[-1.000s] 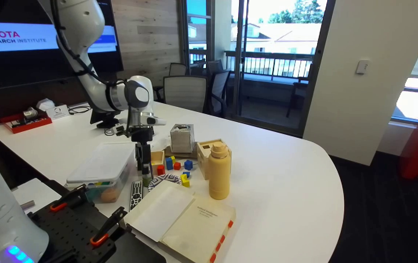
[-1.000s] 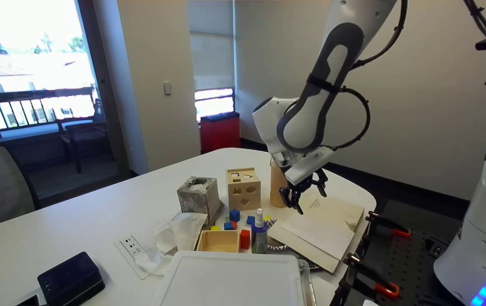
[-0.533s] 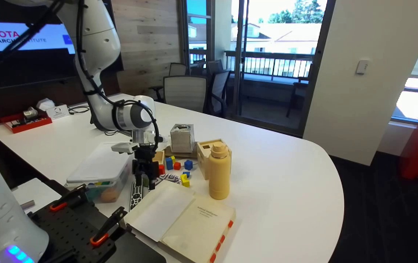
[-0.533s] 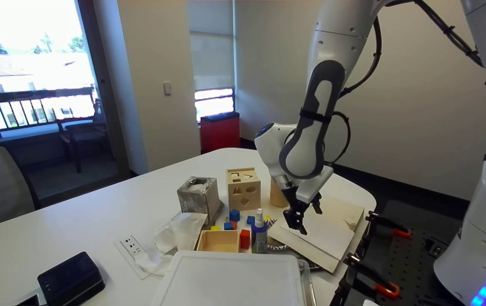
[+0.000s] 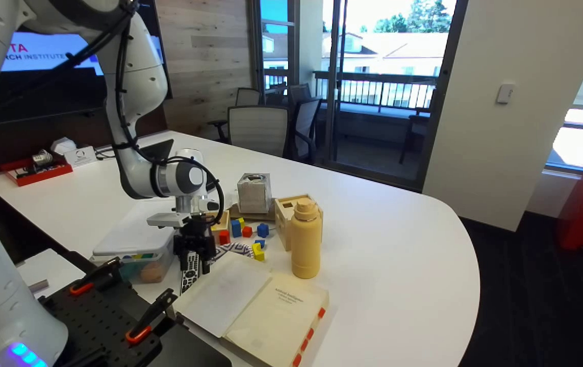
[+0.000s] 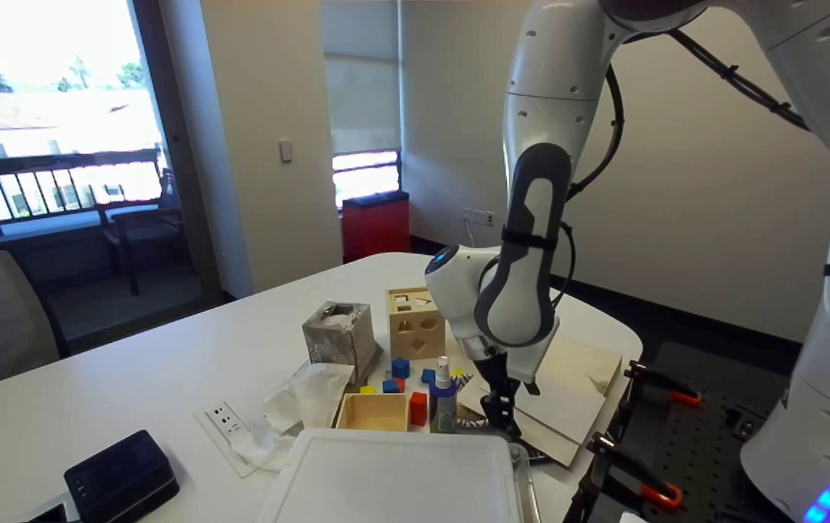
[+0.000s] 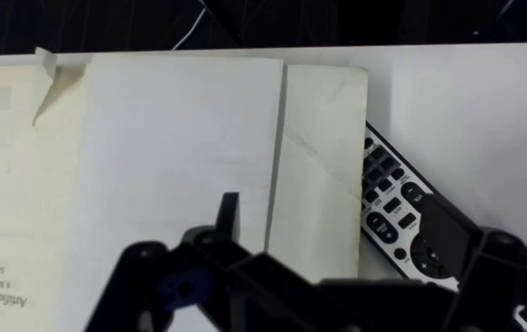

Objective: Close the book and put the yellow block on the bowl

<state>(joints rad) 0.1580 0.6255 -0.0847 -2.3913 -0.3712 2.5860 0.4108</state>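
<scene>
The book (image 5: 277,316) lies open on the table, also in an exterior view (image 6: 574,396); its pages and cover flap fill the left of the wrist view (image 7: 175,138). My gripper (image 7: 332,205) is open and empty. One finger is over the book's white page, the other over the remote, with the cover's free edge between them. In both exterior views the gripper (image 5: 195,262) (image 6: 520,408) is low beside that edge. The patterned bowl (image 5: 236,248) stands just beyond the book, partly hidden. A yellow block (image 5: 258,252) is beside the bowl; another yellow block (image 5: 241,222) lies farther back.
The remote (image 5: 189,272) lies partly under the cover edge. A lidded plastic box (image 5: 135,229), spray bottle (image 6: 443,403), tan bottle (image 5: 305,242), wooden shape box (image 6: 415,325), tissue box (image 6: 340,338) and small wooden tray (image 6: 375,414) stand around. Red and blue blocks lie between them.
My gripper has moved down and over toward the remote and the book's free cover edge, on the plastic box's side. It stays open. The book, bowl and blocks have not moved.
</scene>
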